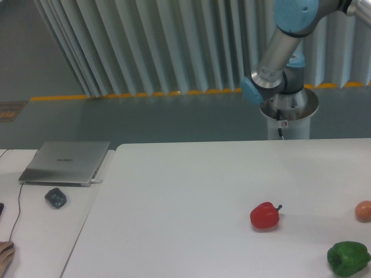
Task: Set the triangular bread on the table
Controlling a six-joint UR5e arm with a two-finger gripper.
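The triangular bread is out of view; nothing golden-orange and wedge-shaped shows. The white table point(191, 197) fills the lower part of the camera view. Only the robot arm's base and lower links point(278, 63) show at the upper right, behind the table's far edge. The arm runs out of the frame at the top right, and the gripper is not in view.
A red bell pepper point(265, 215), a green bell pepper point(348, 258) and a small round orange-pink fruit point(364, 211) lie at the table's right. On the adjoining desk at left are a grey laptop point(66, 162) and a mouse point(55, 197). A hand point(4, 255) shows at the bottom left corner.
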